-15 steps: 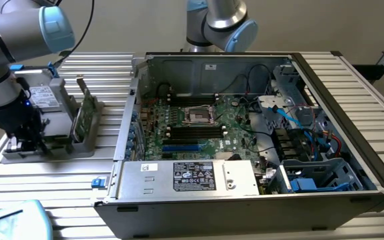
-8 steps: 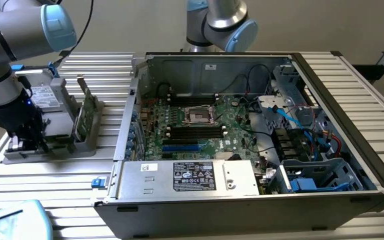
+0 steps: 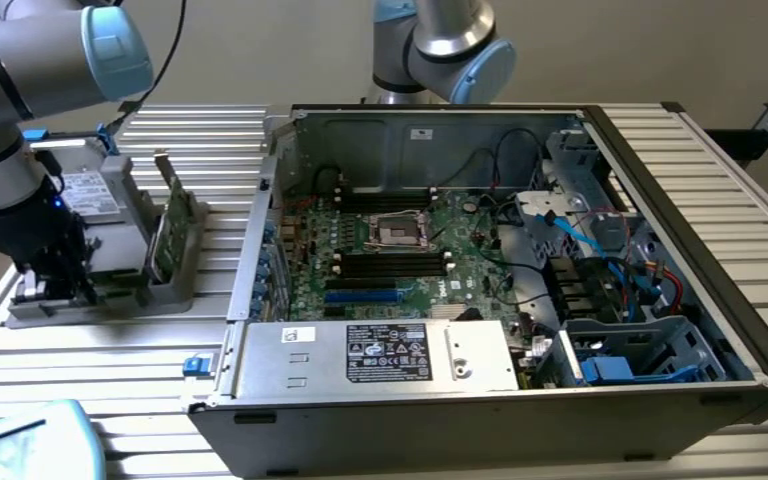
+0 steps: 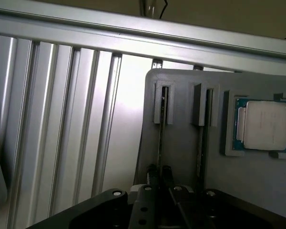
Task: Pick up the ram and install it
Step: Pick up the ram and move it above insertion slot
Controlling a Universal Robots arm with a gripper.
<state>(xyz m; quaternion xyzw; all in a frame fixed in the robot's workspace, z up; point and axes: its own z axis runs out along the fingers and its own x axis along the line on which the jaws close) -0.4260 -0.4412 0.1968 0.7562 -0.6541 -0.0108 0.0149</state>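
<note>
Claw (image 4: 159, 177) at the grey holder (image 3: 157, 287), pinched nearly shut, grasp indiscernible; ram (image 3: 167, 225) upright in holder; motherboard slots (image 3: 387, 266) seemingly unfilled; installation outstanding.

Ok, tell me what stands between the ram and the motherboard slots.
The side wall of the case stands between the ram, upright in its grey holder, and the motherboard slots. The case is open on top, and no cable visibly crosses those slots.

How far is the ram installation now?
Done: nothing yet; the ram stands upright in the grey holder. In hand: the claw is closed, low at that holder; a grip is unclear. Left: lifting it and seating it on the motherboard.
</note>
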